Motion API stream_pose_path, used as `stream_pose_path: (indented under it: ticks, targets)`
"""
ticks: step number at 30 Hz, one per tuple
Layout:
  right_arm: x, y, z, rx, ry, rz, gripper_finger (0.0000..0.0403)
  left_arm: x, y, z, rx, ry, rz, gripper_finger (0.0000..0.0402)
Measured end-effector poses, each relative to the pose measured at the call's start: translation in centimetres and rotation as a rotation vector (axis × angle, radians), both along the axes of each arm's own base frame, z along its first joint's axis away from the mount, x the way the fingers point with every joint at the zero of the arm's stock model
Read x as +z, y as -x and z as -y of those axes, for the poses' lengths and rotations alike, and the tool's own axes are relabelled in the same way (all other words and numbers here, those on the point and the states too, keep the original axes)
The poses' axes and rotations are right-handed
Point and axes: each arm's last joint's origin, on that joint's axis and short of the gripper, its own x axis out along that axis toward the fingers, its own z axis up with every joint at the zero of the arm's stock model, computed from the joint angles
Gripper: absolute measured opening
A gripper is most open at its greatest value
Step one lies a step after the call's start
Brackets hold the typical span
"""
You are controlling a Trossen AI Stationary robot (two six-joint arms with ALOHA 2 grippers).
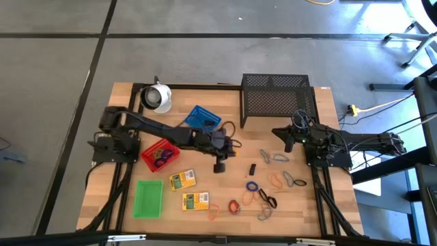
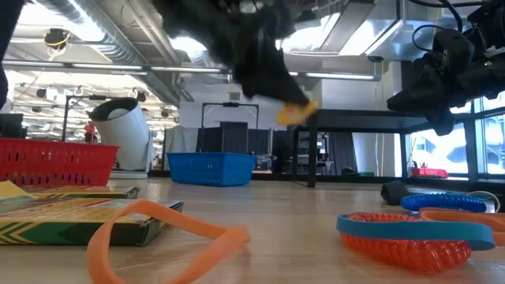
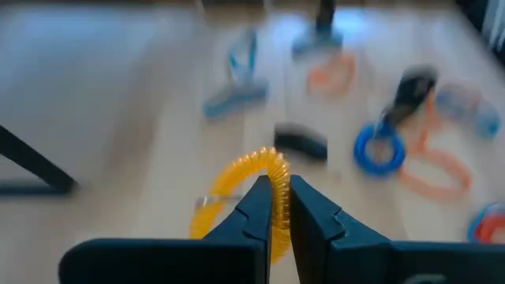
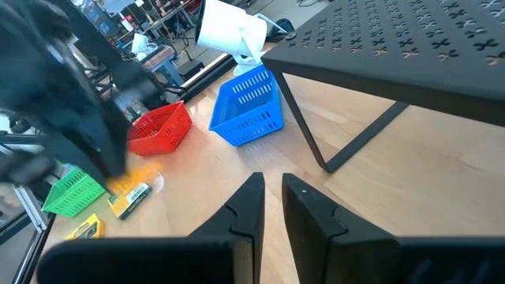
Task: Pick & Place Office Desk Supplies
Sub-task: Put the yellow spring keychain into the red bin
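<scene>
left wrist view: left gripper point(image 3: 282, 207) pinching an orange loop point(image 3: 251, 175), lifted clear of the table just beside the rack point(image 1: 276, 94), presumably for carrying to a tray; right gripper point(image 4: 272, 207) waits beside the rack, jaws nearly together, holding nothing.

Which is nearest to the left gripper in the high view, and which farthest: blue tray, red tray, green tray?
Measured from the left gripper, shut on an orange coiled loop mid-table:
1. Blue tray: just behind it, toward the white round object.
2. Red tray: farther along the left arm, toward its base.
3. Green tray: at the front left corner.
</scene>
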Motion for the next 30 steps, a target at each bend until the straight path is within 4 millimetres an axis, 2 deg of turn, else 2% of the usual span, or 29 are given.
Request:
stream_pose_path:
  ticks: [3,8,11,14,19,26,30]
  targets:
    - [0.0,0.0,0.0,0.0,0.0,-0.002,0.005,3.9,1.2,-0.2,0.067,-0.038,0.13,0.002]
    - [0.0,0.0,0.0,0.0,0.0,-0.003,0.005,8.5,3.6,-0.3,0.193,-0.076,0.268,0.002]
    - [0.0,0.0,0.0,0.0,0.0,-0.003,0.005,10.6,5.0,-0.2,0.284,-0.026,0.342,0.002]
    - [0.0,0.0,0.0,0.0,0.0,-0.003,0.005,11.5,6.3,-0.3,0.391,0.106,0.363,0.0024]
    - [0.0,0.0,0.0,0.0,0.0,-0.003,0.005,10.7,8.6,-0.6,0.536,0.269,0.185,0.0027]
    - [0.0,0.0,0.0,0.0,0.0,-0.003,0.005,6.8,13.3,-0.7,0.771,0.389,-0.397,0.0028]
    - [0.0,0.0,0.0,-0.004,0.003,-0.004,0.005,4.6,15.6,-0.7,0.916,0.418,-0.634,0.0028]
